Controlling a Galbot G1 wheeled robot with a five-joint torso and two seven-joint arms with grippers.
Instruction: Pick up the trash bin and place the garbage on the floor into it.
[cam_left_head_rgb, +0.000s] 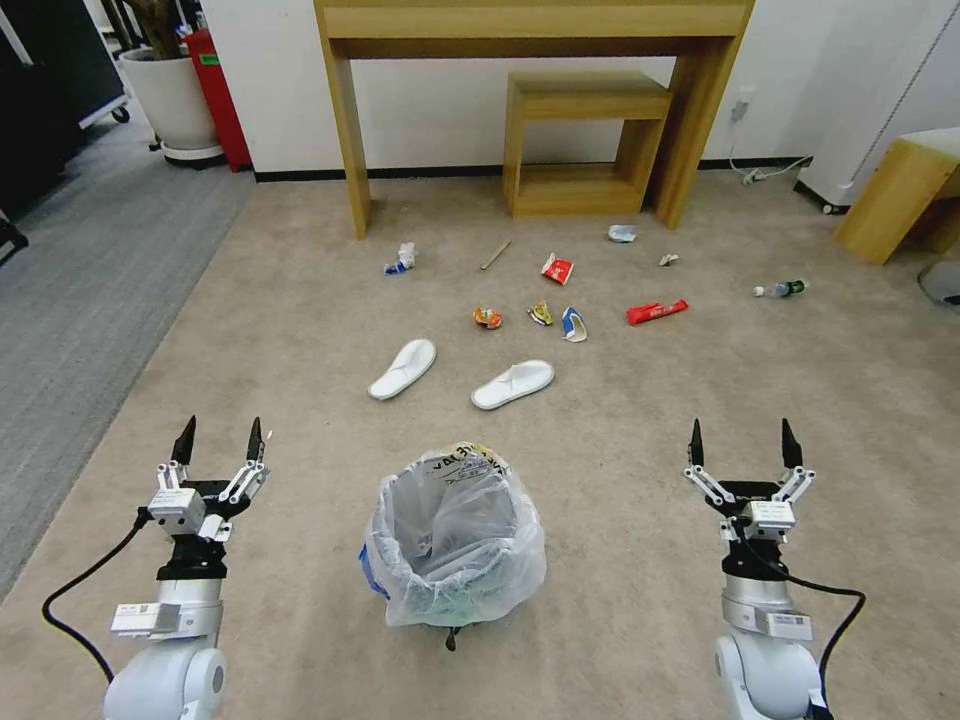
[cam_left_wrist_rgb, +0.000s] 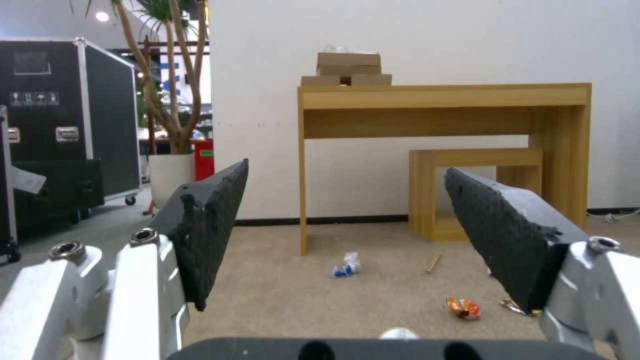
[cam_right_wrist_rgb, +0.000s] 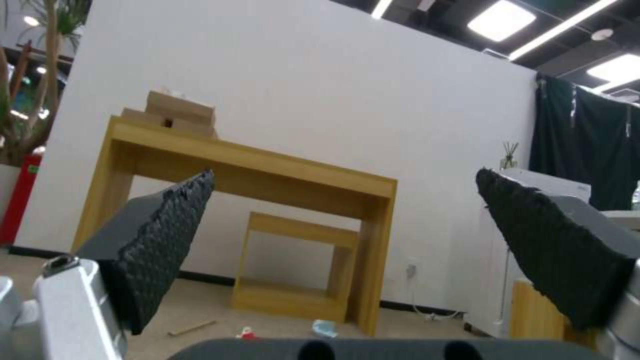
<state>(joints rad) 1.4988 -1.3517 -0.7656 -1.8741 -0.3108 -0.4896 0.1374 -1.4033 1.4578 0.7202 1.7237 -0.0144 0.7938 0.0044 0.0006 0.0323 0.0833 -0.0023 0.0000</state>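
Wood desk (cam_left_head_rgb: 535, 25) w/ small shelf unit (cam_left_head_rgb: 585, 145) under it, potted plant (cam_left_head_rgb: 172, 95), red box (cam_left_head_rgb: 222, 95), grey carpet (cam_left_head_rgb: 90, 260)

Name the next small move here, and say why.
Probably lower one open gripper, say the left gripper, toward the rim of the trash bin. Both it and the right gripper hold nothing, the bin stands on the floor between them, and the garbage lies scattered beyond.

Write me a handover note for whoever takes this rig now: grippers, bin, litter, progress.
Left gripper: jaws open, empty, left of the bin.
Right gripper: jaws open, empty, right of it.
Small pale bin lined with a crinkled clear plastic bag: on the beige carpet between the arms, not picked up.
Litter beyond it: two white slippers, red wrapper, wooden stick, clear green-labelled bottle.
Done: nothing. Left: everything.
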